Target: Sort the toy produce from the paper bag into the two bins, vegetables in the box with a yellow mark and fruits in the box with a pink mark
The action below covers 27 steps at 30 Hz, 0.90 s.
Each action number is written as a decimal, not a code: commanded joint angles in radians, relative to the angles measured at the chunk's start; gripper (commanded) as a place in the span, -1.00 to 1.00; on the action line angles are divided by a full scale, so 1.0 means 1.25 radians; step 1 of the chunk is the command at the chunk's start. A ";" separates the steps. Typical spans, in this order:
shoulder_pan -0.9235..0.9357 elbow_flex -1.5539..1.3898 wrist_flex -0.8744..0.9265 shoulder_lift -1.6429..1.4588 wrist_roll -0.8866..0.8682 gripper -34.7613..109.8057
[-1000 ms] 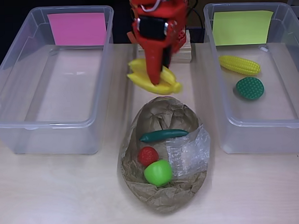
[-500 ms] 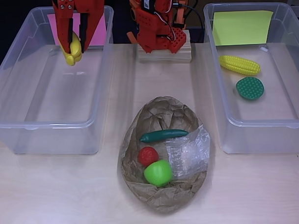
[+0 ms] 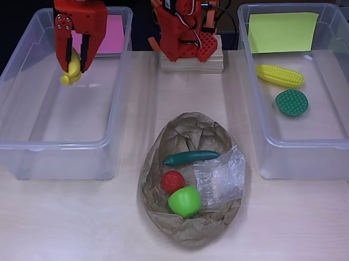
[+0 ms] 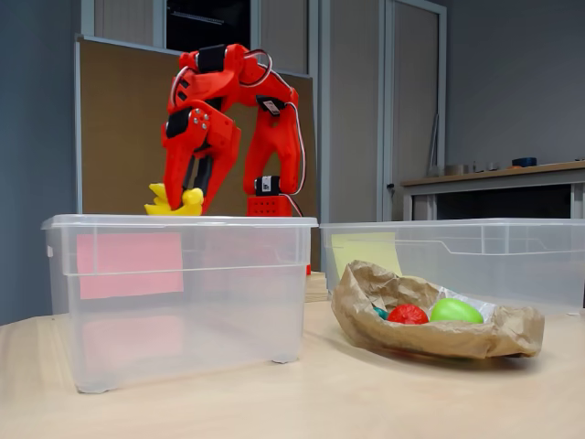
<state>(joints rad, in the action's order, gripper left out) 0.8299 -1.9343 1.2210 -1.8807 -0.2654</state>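
One toy banana [image 3: 71, 68] is pinched in the red end effector [image 3: 74, 60], held just above the pink-marked bin [image 3: 26, 148] near the tabletop's [image 3: 63, 226] far left corner in the overhead view.

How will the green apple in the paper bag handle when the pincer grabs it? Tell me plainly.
The green apple looks round and glossy, so it may slip between narrow fingers. It probably rolls if nudged, though the crumpled paper bag and the red strawberry beside it should check that. As toy produce, it is likely light and rigid.
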 commanded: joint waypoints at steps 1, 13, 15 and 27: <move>0.020 -0.087 -0.090 -0.103 -0.039 -0.27; 0.053 -0.061 -0.036 -0.098 -0.020 -0.22; 0.043 -0.036 -0.034 -0.077 -0.028 -0.23; -0.018 0.034 -0.072 0.027 -0.064 -0.25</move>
<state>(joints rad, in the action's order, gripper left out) 0.8207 -1.9190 1.1490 -1.8469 -0.3206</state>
